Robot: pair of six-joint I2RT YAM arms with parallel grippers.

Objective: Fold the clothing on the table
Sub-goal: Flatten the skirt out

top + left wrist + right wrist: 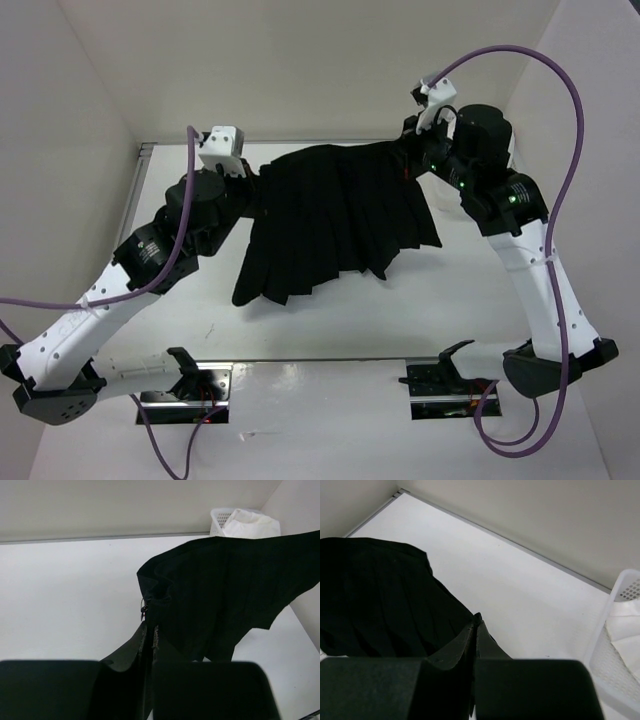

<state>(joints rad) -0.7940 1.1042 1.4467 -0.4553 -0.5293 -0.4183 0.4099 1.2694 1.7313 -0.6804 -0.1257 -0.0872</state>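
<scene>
L gripper (pixel 151 630) shut, R gripper (pixel 476 624) shut, arms stretched fwd

We see a smooth white table (pixel 330 330) closed in by pale walls (pixel 60 120) on three sides. A grey metal rail (pixel 134 200) runs along its left and far edges. In the far right corner stands a white plastic mesh basket (pixel 220 520) with white cloth (pixel 250 522) in it. A black pleated skirt (pixel 330 220) hangs spread over the middle of the tabletop, and we cannot tell whether its hem touches the surface. Two dark base plates sit at the near edge, one left (pixel 185 388) and one right (pixel 440 385).
</scene>
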